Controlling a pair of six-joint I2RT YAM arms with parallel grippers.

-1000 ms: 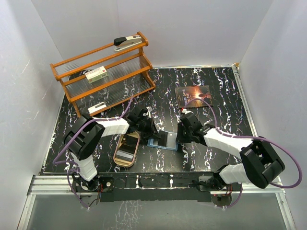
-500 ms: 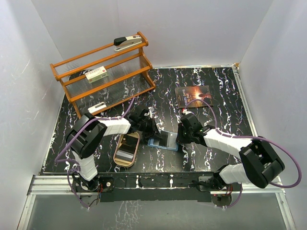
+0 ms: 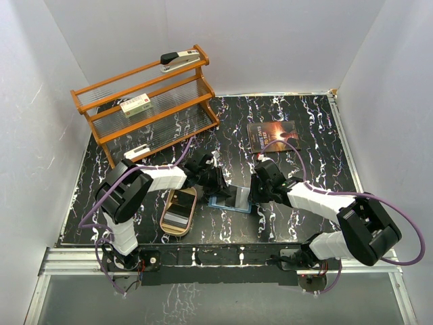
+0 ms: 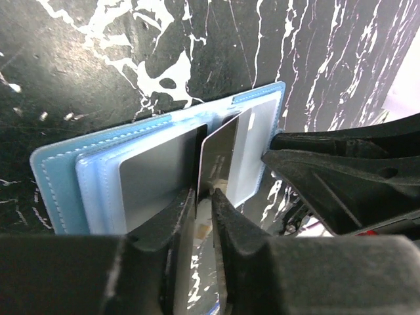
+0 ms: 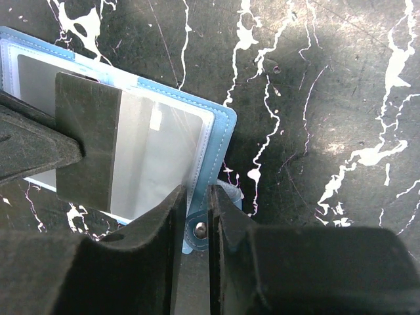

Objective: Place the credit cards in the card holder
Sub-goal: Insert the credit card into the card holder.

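The blue card holder (image 3: 230, 201) lies open on the black marbled table between my two grippers. My left gripper (image 3: 220, 183) is opening around a greyish-white credit card with a dark band (image 4: 220, 154), whose far end is in the holder's clear sleeve (image 4: 256, 138). The same card shows in the right wrist view (image 5: 118, 151). Another grey card (image 4: 157, 177) sits in the sleeve beside it. My right gripper (image 5: 199, 197) is shut on the holder's near edge at the snap tab (image 5: 199, 228). In the top view the right gripper (image 3: 257, 193) is at the holder's right end.
A tan oblong wooden tray (image 3: 165, 215) with a card (image 3: 178, 218) in it lies left of the holder. An orange wooden rack (image 3: 145, 101) with a stapler (image 3: 181, 59) and a white-green box (image 3: 137, 103) stands back left. A dark book (image 3: 272, 135) lies behind the right arm.
My left gripper has barely moved and is still at the holder with the card. The right gripper has stayed at the holder's right end.
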